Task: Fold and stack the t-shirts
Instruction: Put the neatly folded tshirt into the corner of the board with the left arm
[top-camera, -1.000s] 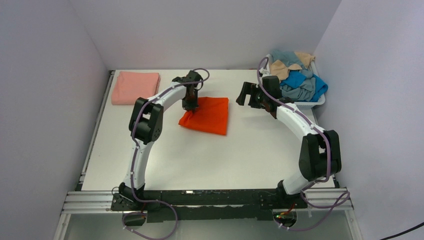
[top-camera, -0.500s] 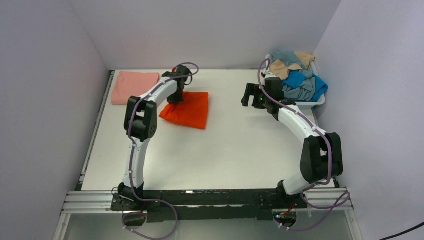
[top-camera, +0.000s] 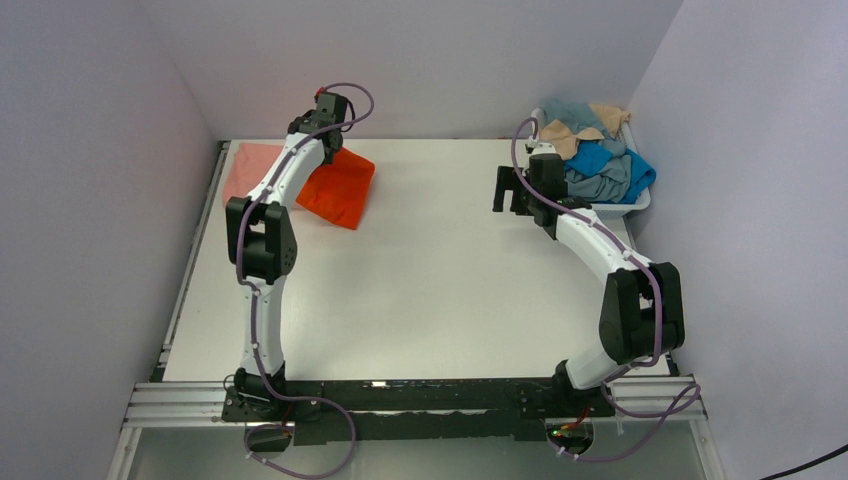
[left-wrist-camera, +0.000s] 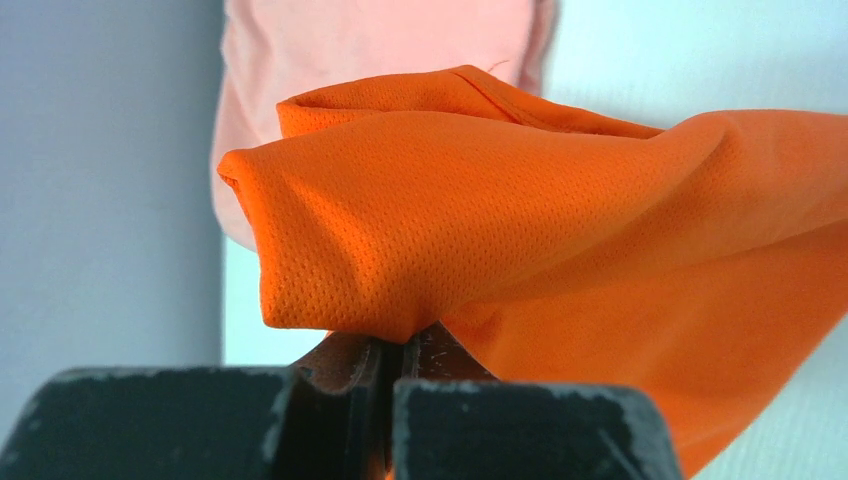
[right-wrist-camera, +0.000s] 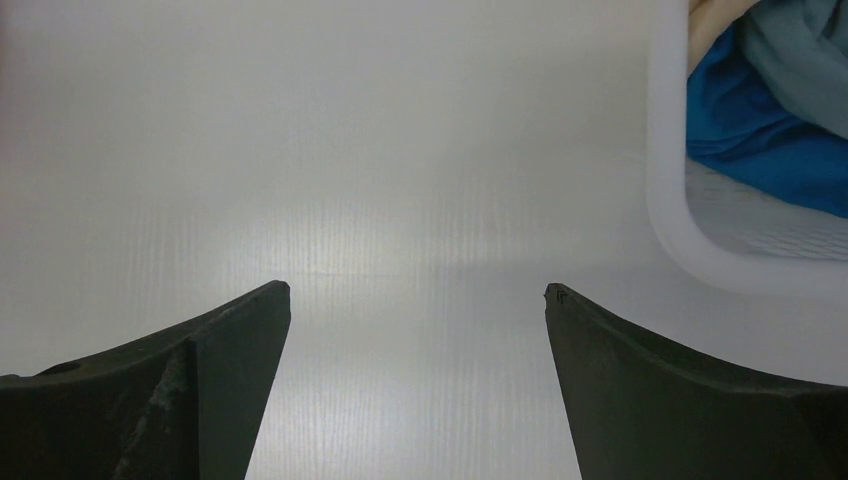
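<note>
At the far left corner, the left claw (left-wrist-camera: 398, 352) is clamped on the orange shirt's (left-wrist-camera: 520, 220) bunched edge, and the cloth partly hides the pink shirt (top-camera: 245, 172). The right claw (right-wrist-camera: 417, 300) stands wide apart over the table (right-wrist-camera: 400, 150), beside the basket (right-wrist-camera: 668, 200) holding a heap of shirts (top-camera: 595, 162), blue, grey and tan.

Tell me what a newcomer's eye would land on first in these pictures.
The bright orange t-shirt grabs the eye first: it hangs bunched from the shut jaws of the left gripper at the far left of the table, partly over the folded salmon-pink t-shirt. Next comes the white basket at the far right, heaped with blue, grey-blue and tan shirts, the right gripper open and empty just beside it.
</note>
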